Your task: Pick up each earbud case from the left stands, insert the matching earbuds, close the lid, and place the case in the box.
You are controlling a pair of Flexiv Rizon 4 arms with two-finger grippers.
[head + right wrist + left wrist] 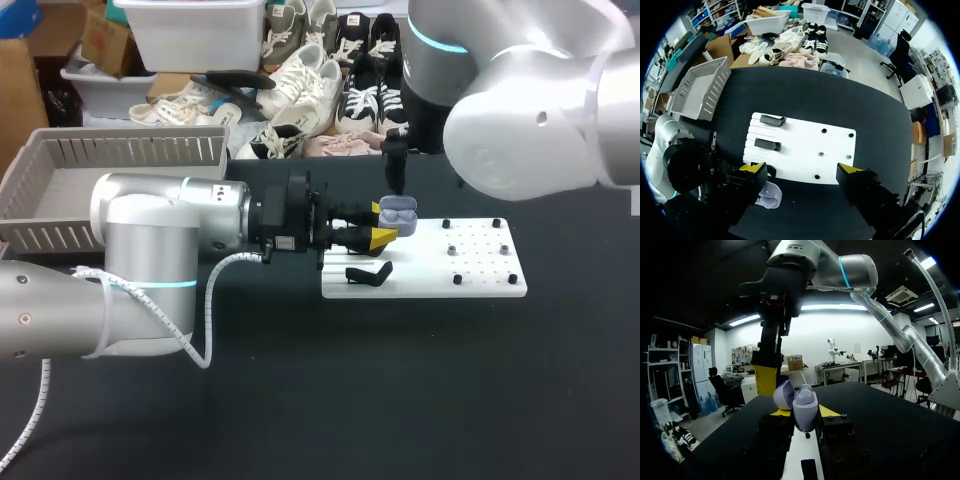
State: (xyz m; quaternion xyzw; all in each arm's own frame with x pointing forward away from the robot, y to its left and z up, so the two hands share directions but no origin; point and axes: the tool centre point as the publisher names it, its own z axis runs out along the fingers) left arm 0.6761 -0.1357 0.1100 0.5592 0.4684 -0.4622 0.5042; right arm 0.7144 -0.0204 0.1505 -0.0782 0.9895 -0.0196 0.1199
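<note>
Left gripper (804, 416) clamps the open-lidded earbud case (805, 406), its base hidden; right gripper (802, 172) gapes wide.

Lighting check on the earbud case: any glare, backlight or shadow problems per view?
Head view: sheen on the right arm shell; the earbud case in the left gripper is evenly lit. Left wrist view: strongly backlit, the gripper's body near black, case readable. Right wrist view: even light, white board bright, case partly behind a right gripper finger.
</note>
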